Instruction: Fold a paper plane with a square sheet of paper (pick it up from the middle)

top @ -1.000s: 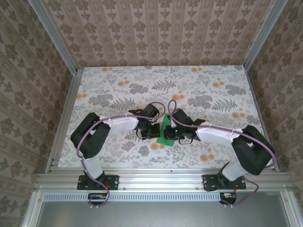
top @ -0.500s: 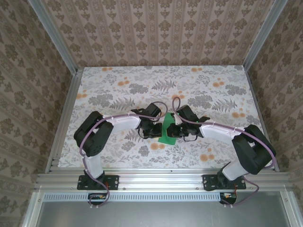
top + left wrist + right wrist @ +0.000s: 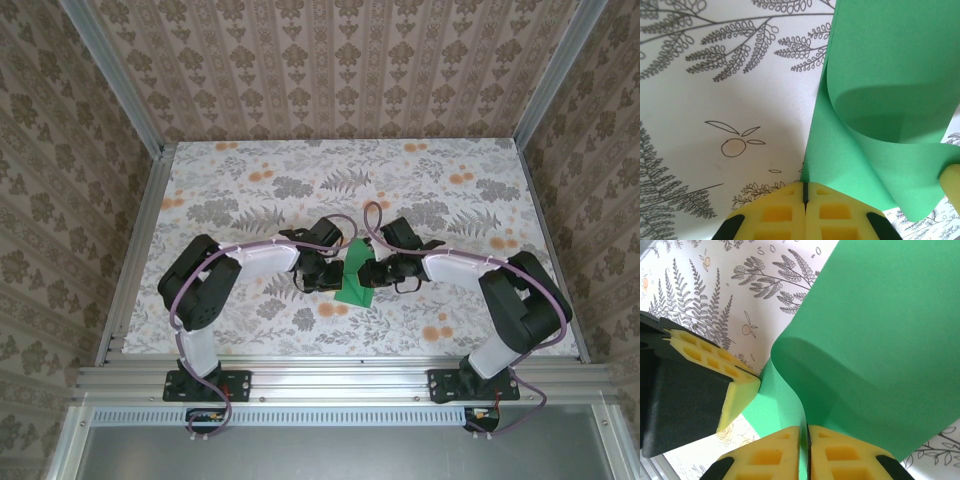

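Green square sheet of paper (image 3: 354,284): curled, at centre of table (image 3: 230,190). Left gripper (image 3: 804,195) clamped on one edge; right gripper (image 3: 804,440) letting go of another part. Right wrist now farther from the bases than a second ago.

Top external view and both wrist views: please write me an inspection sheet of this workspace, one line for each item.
Surface: table surface with a printed fern and orange pattern, flat.
Job's things: square sheet of paper, green, curled over, not yet a plane.
Clutter: nothing seen.
Grippers: left end effector closed on the sheet's edge; right end effector letting go of the sheet between its pads.
Cables: purple cables run along both arms, one looping above the paper.
Surroundings: wallpapered walls on three sides, aluminium frame at the near edge.
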